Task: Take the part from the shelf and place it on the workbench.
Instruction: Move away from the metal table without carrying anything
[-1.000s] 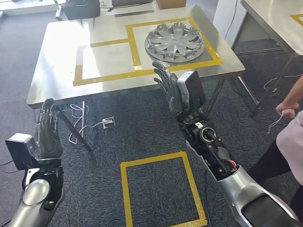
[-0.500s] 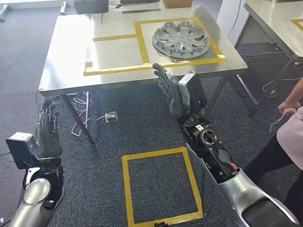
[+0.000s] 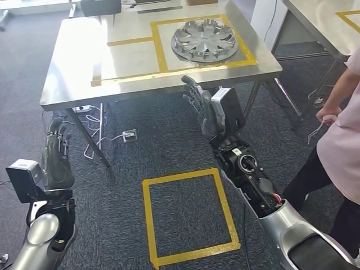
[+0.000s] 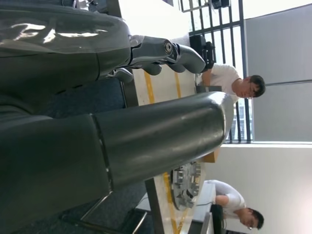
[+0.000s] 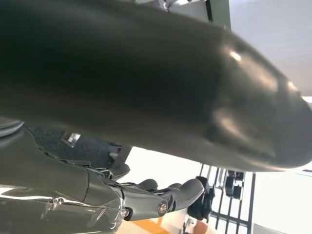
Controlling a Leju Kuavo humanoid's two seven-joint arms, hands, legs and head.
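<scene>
- Workbench (image 3: 127, 67): steel-topped table, marked with yellow tape outlines into compartments; stands on dark carpet ahead of the robot.
- Part (image 3: 204, 40): one silver wheel cover, lying flat on the workbench inside the larger taped rectangle, towards that table's right end. Seen again on edge in the left wrist view (image 4: 185, 183), resting on the tabletop.
- Smaller taped outline (image 3: 123, 59): left of the part's rectangle, bare steel inside.
- Floor square (image 3: 189, 216): yellow tape on the carpet between the two arms, carpet only within it.
- Right hand (image 3: 203, 109): raised in front of the workbench's near edge, below the part and apart from it; fingers extended and spread, holding nothing, touching nothing.
- Left hand (image 3: 55, 154): low at the robot's side, over carpet near a table leg; fingers loosely extended and parted, nothing in them.
- Second table (image 3: 322, 22): at upper right, also taped in yellow.
- Person (image 3: 340, 146): at the right edge in a pale top, one hand (image 3: 326, 115) holding a small white device.
- Cables (image 3: 91, 135): loose on the floor under the workbench.
</scene>
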